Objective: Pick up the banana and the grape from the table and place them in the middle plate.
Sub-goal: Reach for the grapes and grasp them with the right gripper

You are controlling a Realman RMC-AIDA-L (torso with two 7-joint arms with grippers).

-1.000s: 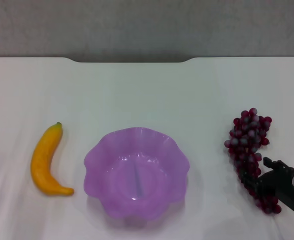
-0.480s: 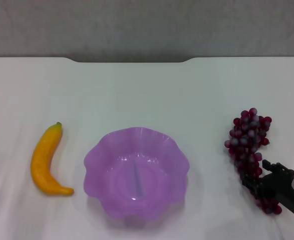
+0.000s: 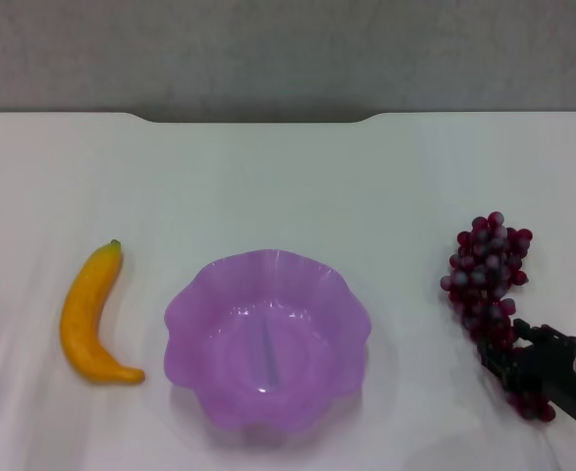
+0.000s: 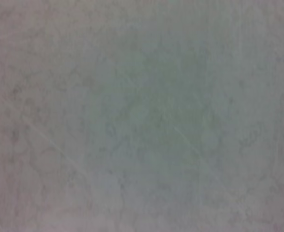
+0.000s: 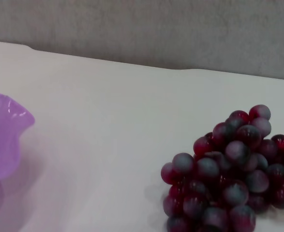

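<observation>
The grape lies as a long bunch on the right side of the tabletop, its fat end pointing away from the robot and its thin end trailing toward the near edge. The right hand sits over that thin near end, black fingers in among the lowest berries, which looks like a grasp lined up on the narrow part of the bunch where the fingers can span it. Whether it has clamped or is merely spread around the berries I cannot tell. The right wrist view looks along the bunch from low down, with the berries filling its near corner, consistent with a low approach from the near side.

The middle plate stands empty between the two fruits, well apart from the grape, so a lift and a sideways carry toward the centre seems needed. The banana rests just beside the plate on the robot's left, untouched. The left hand is not visible; its wrist camera shows only a blank grey surface, so that arm is probably parked.
</observation>
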